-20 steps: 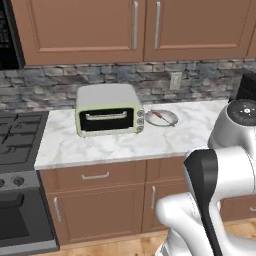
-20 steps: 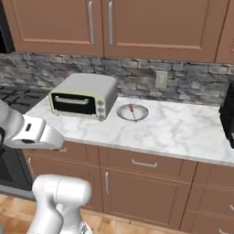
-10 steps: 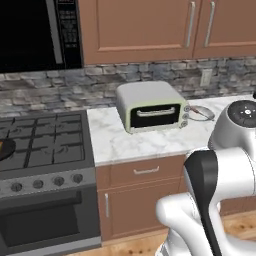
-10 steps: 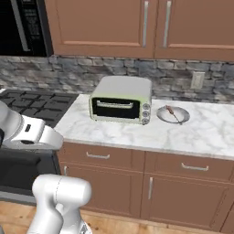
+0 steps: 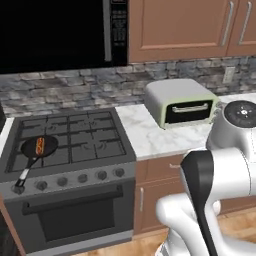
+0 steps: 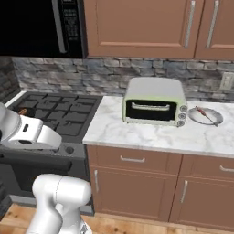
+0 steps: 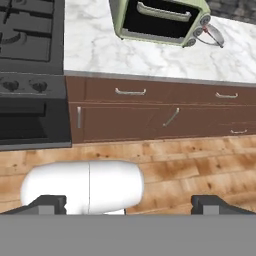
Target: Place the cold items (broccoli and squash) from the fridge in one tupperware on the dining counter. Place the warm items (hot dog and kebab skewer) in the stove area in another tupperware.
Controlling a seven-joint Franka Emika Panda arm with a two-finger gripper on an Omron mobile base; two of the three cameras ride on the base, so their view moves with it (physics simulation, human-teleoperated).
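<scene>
The steel range point(image 5: 70, 150) stands at the left of the brown cabinets. On its front left burner sits a small black pan point(image 5: 35, 149) holding the hot dog point(image 5: 41, 145). The kebab skewer point(image 6: 204, 114) lies on a round grey plate point(image 6: 205, 116) on the marble counter, right of the toaster oven; the hand view catches that plate point(image 7: 212, 35) at its top right. My gripper point(image 7: 129, 205) hangs high over the wooden floor in front of the cabinets, open, with nothing between its fingertips point(image 7: 47, 202). The broccoli, squash, fridge, tupperware and dining counter are out of view.
A pale green toaster oven point(image 5: 182, 102) stands on the marble counter point(image 6: 137, 132) between range and plate. A black microwave point(image 5: 55, 32) hangs above the range, with brown wall cabinets point(image 6: 146, 27) beside it. Drawers and doors point(image 7: 150, 117) line the counter's front.
The base has driven left along the counter, so the whole scene has slid right. The range with its pan has come into view; the toaster oven and plate are now at the right.
</scene>
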